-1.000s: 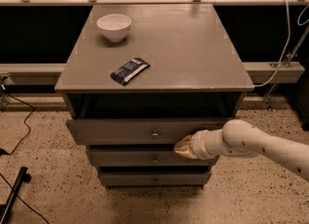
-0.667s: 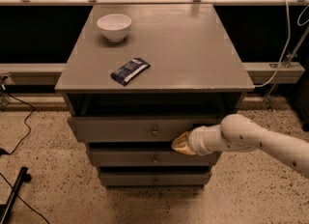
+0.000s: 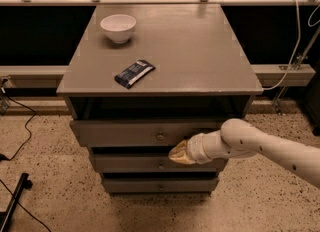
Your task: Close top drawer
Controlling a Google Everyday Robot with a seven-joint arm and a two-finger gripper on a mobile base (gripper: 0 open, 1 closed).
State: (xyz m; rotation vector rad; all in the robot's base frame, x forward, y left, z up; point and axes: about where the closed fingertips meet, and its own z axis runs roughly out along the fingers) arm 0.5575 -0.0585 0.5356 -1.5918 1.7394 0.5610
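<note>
The top drawer (image 3: 125, 132) is the uppermost of three grey drawers in a grey cabinet, with a small brass knob (image 3: 160, 136) at its centre. It stands pulled out a little, with a dark gap above its front. My gripper (image 3: 179, 153) comes in from the right on a white arm. Its tan tip sits against the lower edge of the top drawer's front, just right of and below the knob.
On the cabinet top (image 3: 200, 51) are a white bowl (image 3: 118, 27) at the back left and a dark snack packet (image 3: 134, 73) near the front. Two more drawers (image 3: 135, 163) lie below. Cables (image 3: 20, 131) lie on the floor at left. A railing runs behind.
My gripper has moved slightly left along the top drawer's front, closer to the knob. The drawer looks pushed in a little.
</note>
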